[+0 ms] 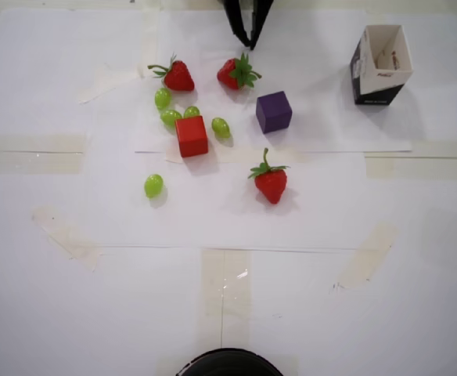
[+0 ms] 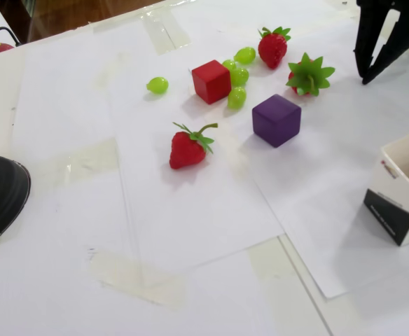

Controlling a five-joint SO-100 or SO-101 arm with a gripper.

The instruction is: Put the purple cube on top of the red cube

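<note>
The purple cube (image 2: 276, 120) sits apart from the red cube (image 2: 211, 81); the jaws seem shut, holding nothing.

Only the hand (image 1: 249, 43) shows, arm itself cropped out. Overhead view: it enters at 12 o'clock on the frame edge, two dark fingers (image 1: 235, 22) pointing toward 6 o'clock, tips converging until they meet. Fixed view: hand (image 2: 364, 78) sits at about 1 o'clock in the top corner, fingers (image 2: 363, 42) angled down, tips together, nothing between them. Tips hang near the desk; contact unclear.
</note>
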